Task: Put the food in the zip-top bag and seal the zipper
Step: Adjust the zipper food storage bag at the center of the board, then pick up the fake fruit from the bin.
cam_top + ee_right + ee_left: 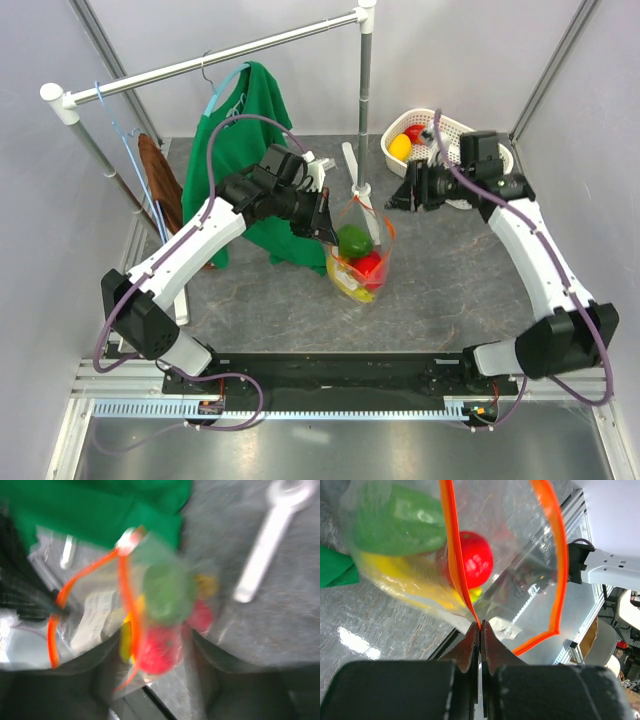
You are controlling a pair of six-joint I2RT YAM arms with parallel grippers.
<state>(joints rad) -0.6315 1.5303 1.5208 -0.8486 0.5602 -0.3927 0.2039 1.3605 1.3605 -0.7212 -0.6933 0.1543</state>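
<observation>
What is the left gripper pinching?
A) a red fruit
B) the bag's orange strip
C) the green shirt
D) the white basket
B: the left gripper is closed on the orange strip at the mouth of the bag.

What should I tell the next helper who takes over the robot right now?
Left gripper: shut, pinching the zipper.
Right gripper: open, holding nothing, between the bag and the basket.
Things: the green pepper, red tomato and banana are in the zip-top bag. A lemon and a red piece lie in the basket.
Done: three foods bagged.
Left to do: probably bag the food still in the basket, then seal the zipper, which gapes open.
</observation>
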